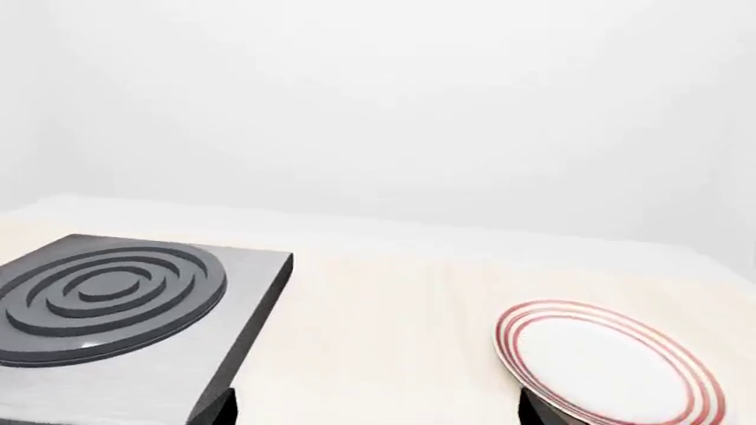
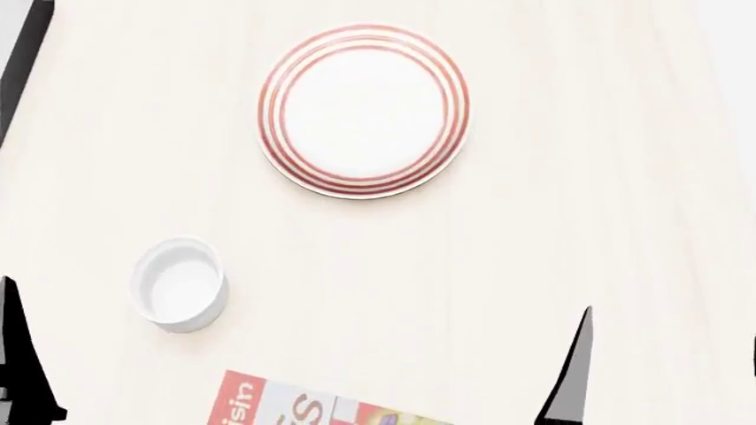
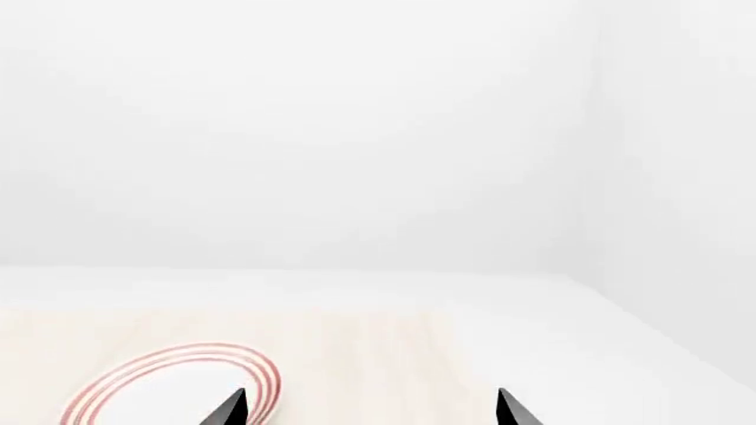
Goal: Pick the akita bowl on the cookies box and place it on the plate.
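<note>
Pale tabletop (image 2: 567, 221), plate (image 2: 364, 109) far centre, cookies box (image 2: 310, 405) at near edge, both jaws apart.

Bright, even, diffuse light; renders are sharp and clean, with faint soft shadows under the plate (image 2: 364, 110) and cup (image 2: 180, 284).

A pale, cream-coloured wooden table (image 2: 567, 230) spreads under everything, its faint grain running away toward a plain white wall (image 1: 390, 106). On it stands a small, smooth white cup (image 2: 179, 284), upright and open to the ceiling, holding nothing that I can see, well apart from the other tableware. Off to one side sits a flat grey stove plate (image 1: 112, 323) with raised dark concentric rings on top, its dark edge resting on the tabletop.
</note>
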Robot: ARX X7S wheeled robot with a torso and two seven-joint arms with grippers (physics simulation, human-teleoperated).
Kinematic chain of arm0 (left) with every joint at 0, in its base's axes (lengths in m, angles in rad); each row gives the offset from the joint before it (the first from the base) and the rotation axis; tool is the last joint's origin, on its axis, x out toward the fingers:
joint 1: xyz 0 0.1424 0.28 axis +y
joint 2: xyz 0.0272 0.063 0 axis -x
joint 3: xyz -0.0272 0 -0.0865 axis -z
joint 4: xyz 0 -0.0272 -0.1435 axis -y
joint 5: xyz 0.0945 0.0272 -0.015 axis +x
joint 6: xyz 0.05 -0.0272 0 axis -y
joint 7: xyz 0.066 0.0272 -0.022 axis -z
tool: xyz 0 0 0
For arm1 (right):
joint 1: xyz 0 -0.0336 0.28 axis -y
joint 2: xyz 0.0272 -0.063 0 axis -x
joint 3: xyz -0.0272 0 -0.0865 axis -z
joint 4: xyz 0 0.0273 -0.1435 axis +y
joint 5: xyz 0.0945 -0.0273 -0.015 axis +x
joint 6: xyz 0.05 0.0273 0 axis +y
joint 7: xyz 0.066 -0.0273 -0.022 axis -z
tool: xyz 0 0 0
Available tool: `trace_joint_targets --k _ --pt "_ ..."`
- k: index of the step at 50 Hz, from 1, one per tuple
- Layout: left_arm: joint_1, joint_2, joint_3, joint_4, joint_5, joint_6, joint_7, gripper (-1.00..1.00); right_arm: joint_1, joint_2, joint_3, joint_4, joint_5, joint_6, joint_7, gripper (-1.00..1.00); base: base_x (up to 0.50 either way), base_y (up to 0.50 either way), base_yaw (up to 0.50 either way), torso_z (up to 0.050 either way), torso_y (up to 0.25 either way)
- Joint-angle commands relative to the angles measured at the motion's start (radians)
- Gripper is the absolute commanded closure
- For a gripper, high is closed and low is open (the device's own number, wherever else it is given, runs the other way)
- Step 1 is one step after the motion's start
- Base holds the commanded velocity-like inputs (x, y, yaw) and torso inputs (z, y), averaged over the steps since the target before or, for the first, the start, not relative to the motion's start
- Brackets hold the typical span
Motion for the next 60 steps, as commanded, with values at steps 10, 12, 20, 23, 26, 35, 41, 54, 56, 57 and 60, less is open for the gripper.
trace_joint_targets --k 10,12,20,23,26,35,41,54,56,57,60 --pt "-0.109 -0.111 0.000 0.082 -0.134 -0.184 0.033 -1.00 0.085 0.106 0.011 -0.068 0.176 0.264 -0.004 -1.00 0.00 0.00 0.00 0.000 0.000" --pt "-0.122 -0.129 0.009 0.081 -0.151 -0.199 0.055 -1.00 0.106 0.128 0.004 -0.077 0.185 0.309 -0.002 -1.00 0.00 0.00 0.00 0.000 0.000" --pt "-0.241 -0.166 0.020 0.052 -0.263 -0.313 0.072 -1.00 0.243 0.205 0.003 -0.138 0.280 0.544 0.048 -1.00 0.00 0.00 0.00 0.000 0.000" --pt "-0.253 -0.171 0.021 0.053 -0.279 -0.319 0.082 -1.00 0.291 0.234 -0.015 -0.147 0.292 0.603 0.055 -1.00 0.00 0.00 0.00 0.000 0.000" --pt "-0.279 -0.182 0.019 0.045 -0.326 -0.340 0.102 -1.00 0.349 0.254 -0.008 -0.168 0.332 0.669 0.068 -1.00 0.00 0.00 0.00 0.000 0.000" --pt "-0.321 -0.210 0.031 0.043 -0.357 -0.381 0.115 -1.00 0.584 0.404 0.070 -0.240 0.846 0.956 0.097 -1.00 0.00 0.00 0.00 0.000 0.000" --pt "-0.329 -0.214 0.049 0.047 -0.345 -0.385 0.119 -1.00 0.749 0.629 -0.164 -0.246 1.025 0.878 0.215 -1.00 0.00 0.00 0.00 0.000 0.000" --pt "-0.337 -0.221 0.062 0.044 -0.337 -0.385 0.124 -1.00 1.502 0.853 -1.027 -0.246 1.236 0.657 0.360 -1.00 0.00 0.00 0.00 0.000 0.000" --pt "-0.337 -0.223 0.063 0.046 -0.334 -0.385 0.124 -1.00 1.562 0.836 -1.056 -0.246 1.291 0.670 0.361 -1.00 0.00 0.00 0.00 0.000 0.000" --pt "-0.337 -0.223 0.063 0.047 -0.335 -0.385 0.124 -1.00 1.576 0.829 -1.062 -0.246 1.308 0.674 0.362 -1.00 0.00 0.00 0.00 0.000 0.000" --pt "-0.339 -0.227 0.065 0.051 -0.337 -0.386 0.126 -1.00 1.598 0.785 -1.052 -0.246 1.374 0.728 0.364 -1.00 0.00 0.00 0.00 0.000 0.000"
